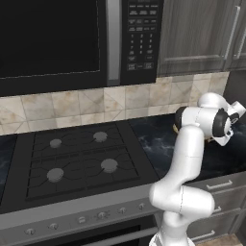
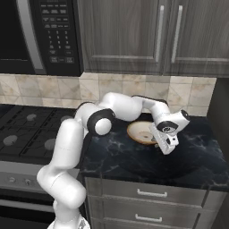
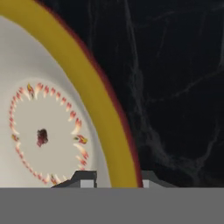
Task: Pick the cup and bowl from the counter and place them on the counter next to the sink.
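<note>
The bowl sits on the black marble table, to the right of the stove and near the tiled back wall; the arm reaches over it with the hand tipped down at the bowl's right edge; the gripper hangs just at that rim. In the hand view the bowl shows a cream inside with a ring of small red and yellow marks and a broad yellow rim; the two dark fingers stand either side of that rim, one inside and one outside; they straddle the rim closely, though whether they already pinch it I cannot tell. Above the stove hangs a microwave; grey cabinets run above the table.
</note>
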You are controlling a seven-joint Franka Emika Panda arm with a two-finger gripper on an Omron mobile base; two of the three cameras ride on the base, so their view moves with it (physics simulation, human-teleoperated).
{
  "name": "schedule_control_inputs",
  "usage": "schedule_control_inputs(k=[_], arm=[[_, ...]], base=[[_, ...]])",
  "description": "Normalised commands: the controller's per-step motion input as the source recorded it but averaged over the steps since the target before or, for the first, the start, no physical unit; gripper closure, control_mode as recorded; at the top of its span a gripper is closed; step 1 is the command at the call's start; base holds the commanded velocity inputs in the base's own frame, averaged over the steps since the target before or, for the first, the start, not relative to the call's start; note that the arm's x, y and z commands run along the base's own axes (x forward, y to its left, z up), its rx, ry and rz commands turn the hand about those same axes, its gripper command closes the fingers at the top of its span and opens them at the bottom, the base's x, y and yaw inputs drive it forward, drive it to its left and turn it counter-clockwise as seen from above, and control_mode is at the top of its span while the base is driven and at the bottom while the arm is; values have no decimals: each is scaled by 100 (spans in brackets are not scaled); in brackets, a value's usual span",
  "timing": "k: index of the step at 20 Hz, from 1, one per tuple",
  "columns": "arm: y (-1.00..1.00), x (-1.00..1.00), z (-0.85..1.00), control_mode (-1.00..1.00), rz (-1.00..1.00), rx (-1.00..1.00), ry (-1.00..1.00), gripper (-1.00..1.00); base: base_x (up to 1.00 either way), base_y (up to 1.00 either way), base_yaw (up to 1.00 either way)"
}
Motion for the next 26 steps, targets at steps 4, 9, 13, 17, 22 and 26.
schedule_control_inputs(k=[4,9,13,17,22,26], arm=[[0,0,4,-100,-1,0,0,100],[0,-17,6,-100,0,0,-8,100],[0,-73,12,-100,2,0,-13,100],[10,-83,6,-100,3,0,-11,100],[27,-67,23,-100,3,-1,-1,100],[48,-50,20,-100,4,-6,0,100]], base=[[0,0,0],[0,0,0],[0,0,0],[0,0,0],[0,0,0],[0,0,0]])
